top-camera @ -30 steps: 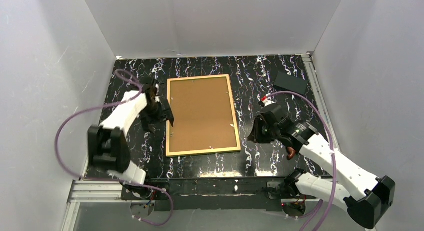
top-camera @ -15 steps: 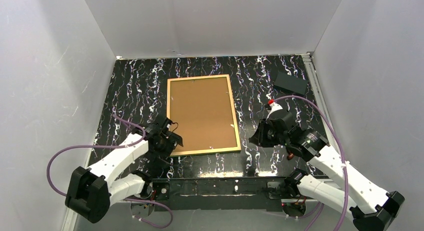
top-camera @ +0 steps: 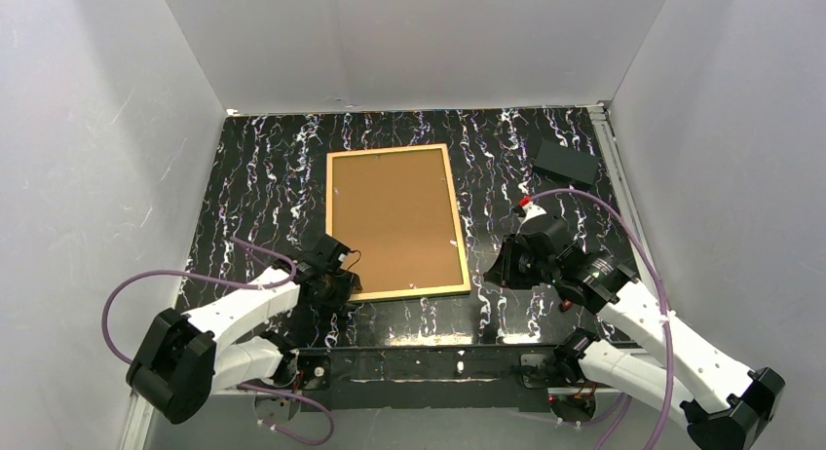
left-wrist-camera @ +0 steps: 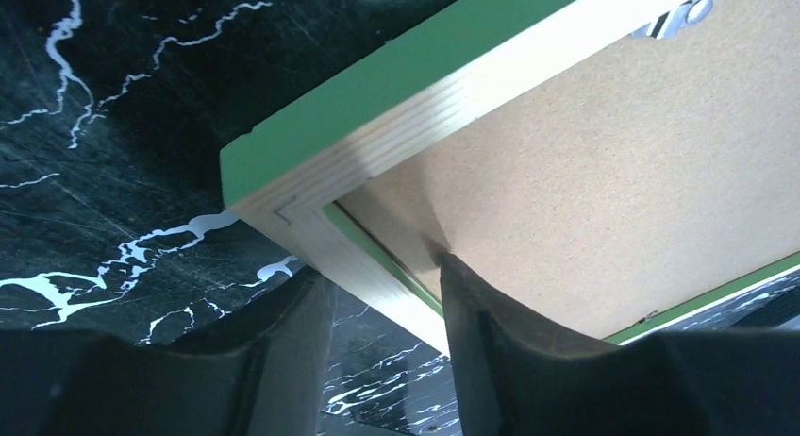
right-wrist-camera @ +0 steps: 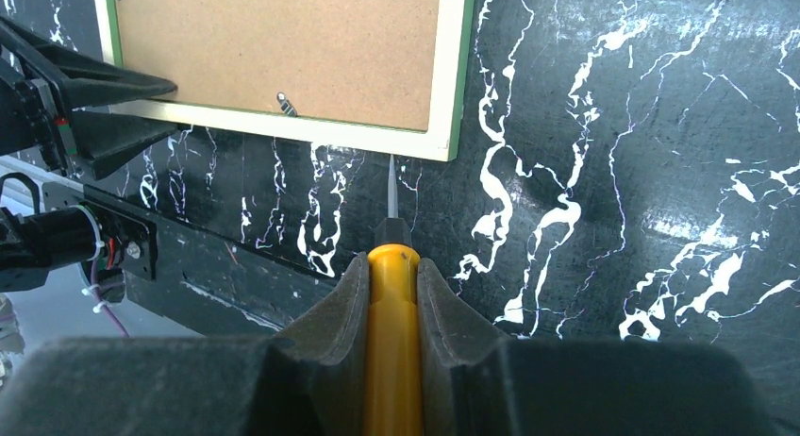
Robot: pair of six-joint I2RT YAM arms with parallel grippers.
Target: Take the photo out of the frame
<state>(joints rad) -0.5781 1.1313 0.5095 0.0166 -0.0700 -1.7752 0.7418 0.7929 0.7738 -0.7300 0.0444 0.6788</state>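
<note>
The frame (top-camera: 328, 216) lies face down, its brown backing panel (top-camera: 394, 221) up; the photo is hidden. At the near-left corner my left gripper (top-camera: 343, 282) straddles the near rail. In the left wrist view one finger (left-wrist-camera: 491, 342) rests on the backing (left-wrist-camera: 585, 153) inside the rail. The other finger (left-wrist-camera: 283, 342) sits against the outer edge of the green-sided frame (left-wrist-camera: 311, 143), the left gripper (left-wrist-camera: 377, 276) closed across it. My right gripper (right-wrist-camera: 391, 266) is shut on a yellow-handled pointed tool (right-wrist-camera: 391, 342), with the tool's tip (right-wrist-camera: 391, 186) just short of the frame's near-right corner (right-wrist-camera: 443, 143).
A flat black object (top-camera: 565, 161) lies at the back right of the black marbled table (top-camera: 263, 168). A small metal clip (right-wrist-camera: 283, 103) sits on the backing near the near rail. White walls close in on three sides. The right gripper (top-camera: 502, 265) hovers right of the frame.
My left arm swung from the frame's left side down to its near-left corner, and its jaws narrowed across the rail. The right arm shifted only slightly, still holding the tool.
</note>
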